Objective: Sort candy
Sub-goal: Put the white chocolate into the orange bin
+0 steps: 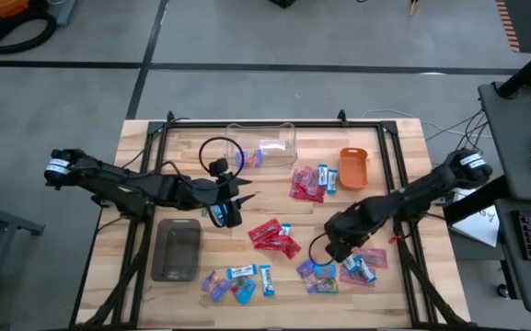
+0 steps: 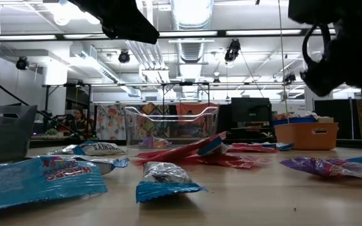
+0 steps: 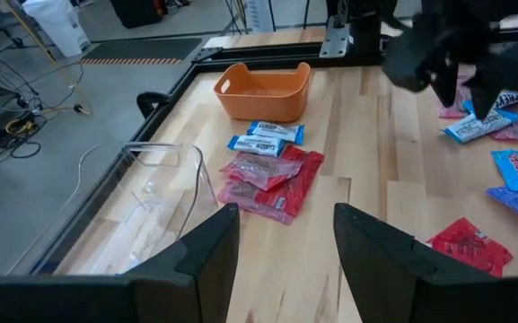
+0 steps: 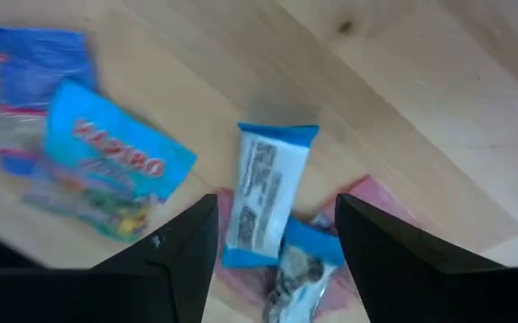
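Near the orange bowl (image 1: 353, 166), four candy (image 1: 274, 236) clusters dot the table (image 1: 403, 138), one blue-and-white packet (image 4: 266, 192) lying between the right gripper's (image 4: 276, 235) spread, empty fingers (image 4: 179, 260).

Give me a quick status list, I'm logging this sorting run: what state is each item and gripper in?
Left gripper: open, empty, above the table's middle.
Right gripper: open, over a blue-and-white candy lying flat on the table.
Clear box: on the table, candy inside.
Orange bowl: upright, looks empty.
Red candies: piled loosely mid-table.
Grey tray: flat on the table, empty.
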You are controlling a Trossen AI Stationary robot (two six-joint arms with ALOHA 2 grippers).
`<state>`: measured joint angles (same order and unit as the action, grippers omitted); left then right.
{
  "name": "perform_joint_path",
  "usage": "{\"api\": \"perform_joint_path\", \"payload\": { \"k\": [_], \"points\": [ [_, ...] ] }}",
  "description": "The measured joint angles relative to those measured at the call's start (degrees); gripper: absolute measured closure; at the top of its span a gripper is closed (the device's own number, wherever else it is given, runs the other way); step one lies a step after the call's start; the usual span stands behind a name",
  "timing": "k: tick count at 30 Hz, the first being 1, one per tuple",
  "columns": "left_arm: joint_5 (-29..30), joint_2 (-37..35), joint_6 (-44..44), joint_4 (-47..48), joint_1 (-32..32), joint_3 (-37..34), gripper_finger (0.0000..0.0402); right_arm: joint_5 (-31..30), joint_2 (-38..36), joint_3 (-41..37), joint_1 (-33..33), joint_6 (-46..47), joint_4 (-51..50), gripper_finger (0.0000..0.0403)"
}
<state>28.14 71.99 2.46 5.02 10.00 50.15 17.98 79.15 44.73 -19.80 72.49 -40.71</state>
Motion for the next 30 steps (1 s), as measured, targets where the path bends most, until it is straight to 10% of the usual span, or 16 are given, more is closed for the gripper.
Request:
{"api": "perform_joint_path", "payload": {
  "k": [15, 30],
  "points": [
    [0.0, 0.0, 0.0, -0.1, 0.0, 0.0, 0.0235, -1.7, 8.8, 0.1, -0.8, -1.8, 5.0, 0.0199],
    [0.0, 0.0, 0.3, -0.1, 0.0, 0.0, 0.0235, -8.2, 6.4, 0.0, -0.7, -1.7, 6.1, 0.0335]
  ]
}}
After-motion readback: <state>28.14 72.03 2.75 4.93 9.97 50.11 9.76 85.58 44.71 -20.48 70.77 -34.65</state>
